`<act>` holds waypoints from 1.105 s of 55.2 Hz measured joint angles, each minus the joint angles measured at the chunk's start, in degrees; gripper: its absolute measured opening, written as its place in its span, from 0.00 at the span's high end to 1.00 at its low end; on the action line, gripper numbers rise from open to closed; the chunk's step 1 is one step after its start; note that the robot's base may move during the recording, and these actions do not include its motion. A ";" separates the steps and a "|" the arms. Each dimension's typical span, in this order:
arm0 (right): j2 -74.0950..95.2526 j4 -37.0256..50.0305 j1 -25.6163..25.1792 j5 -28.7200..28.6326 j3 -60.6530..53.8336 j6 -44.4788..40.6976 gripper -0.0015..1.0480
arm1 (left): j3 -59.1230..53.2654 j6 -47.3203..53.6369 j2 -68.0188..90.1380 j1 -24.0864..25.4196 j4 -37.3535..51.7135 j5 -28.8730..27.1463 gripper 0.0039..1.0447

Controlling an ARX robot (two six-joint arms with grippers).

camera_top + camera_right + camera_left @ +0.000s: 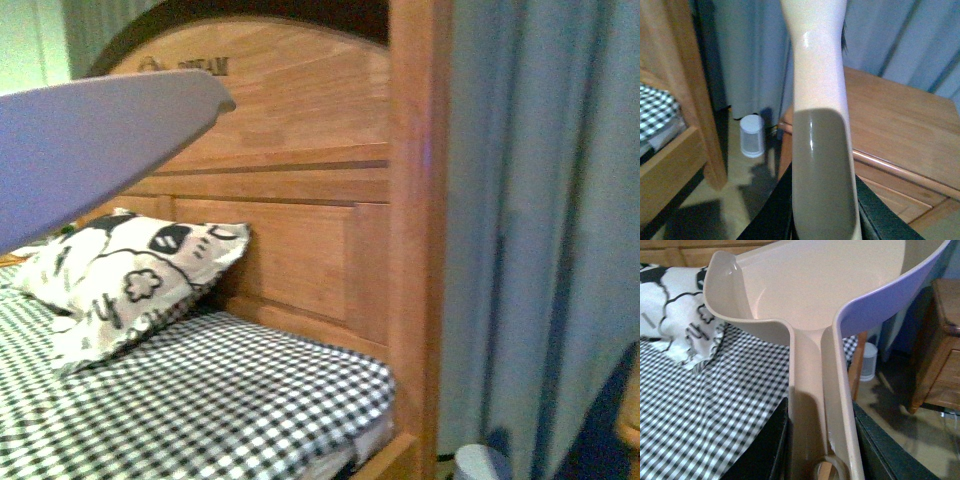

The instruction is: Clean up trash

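1. Left hand (pixel 821 447): clamped on the stem of the dustpan (pixel 815 285), one black jaw on each side of it. The pan's long axis runs straight out from this hand, with the bowl at the far end. It is held raised over the near edge of the worktop (pixel 220 400), which is the bed's checked top.
2. Dustpan bowl: the beige inside shows bare wherever I can see it, and no paper lies in it.
3. Right hand (pixel 824 217): clamped on a pale handle (pixel 820 100) with a grey grip. The tool's head is out of frame, so I only guess it is a brush.
4. Trash: not in any view. I see no white wad on the worktop, beside the pillow (pixel 120 275) or on the floor. I therefore cannot tell which way it lies from either hand, or which arm is nearer. My judgement is that I must find it before sweeping.
5. White canister (pixel 752 136): upright on the floor between the bed frame and the nightstand (pixel 900 120). Its contents are hidden.
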 joint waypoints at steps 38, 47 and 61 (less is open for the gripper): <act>0.00 0.00 -0.07 0.11 -0.02 0.04 0.81 | -0.13 0.00 -0.04 -0.02 -0.02 0.00 0.72; 0.22 0.00 0.09 -0.50 -0.02 0.02 0.81 | -0.15 -0.02 -0.20 0.28 0.00 -0.66 0.72; 0.00 0.00 -0.02 0.37 -0.02 0.07 0.81 | -0.15 -0.02 -0.20 0.09 0.00 0.44 0.72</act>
